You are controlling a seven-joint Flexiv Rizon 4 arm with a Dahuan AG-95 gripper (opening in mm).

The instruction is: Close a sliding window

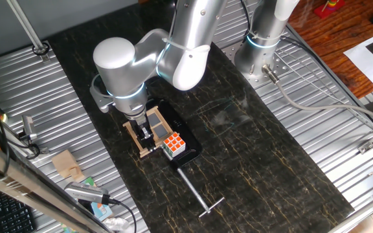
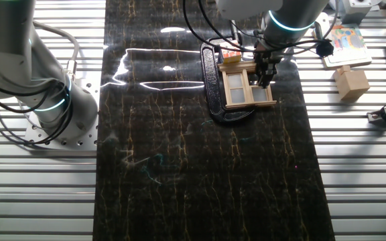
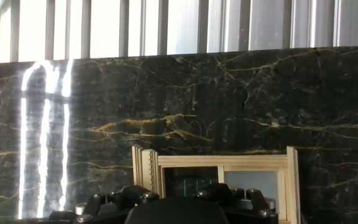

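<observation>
In one fixed view, scanning left to right, you have ribbed metal decking, then a dark marble table point(image 1: 271, 162). Left of its centre the arm bends down over the window point(image 1: 149, 133), a small tan wooden frame lying flat on a black base. The gripper point(image 1: 144, 131) sits on the frame. Touching the frame's near right corner is a cube point(image 1: 173, 145), and a metal T-handle point(image 1: 198, 193) lies just below it on the table.

In the other fixed view, left to right, you pass the arm's base, bare marble, then the window point(image 2: 248, 86) near the far edge, held in a black clamp-like base point(image 2: 211, 80). Its long axis runs left to right in this view. The gripper point(image 2: 267, 72) comes down on its right half, by the middle crossbar.

In the hand view, the window point(image 3: 219, 168) fills the bottom centre, directly under and just ahead of the fingers point(image 3: 135, 198). A stack of thin wooden edges shows at the frame's left end.

You cannot tell how wide the jaws stand; the arm and the frame hide the tips. They appear to touch or straddle a bar of the sash.

Judging from this, the coming move is a push across the window's long axis. Which direction closes it is not clear.
</observation>
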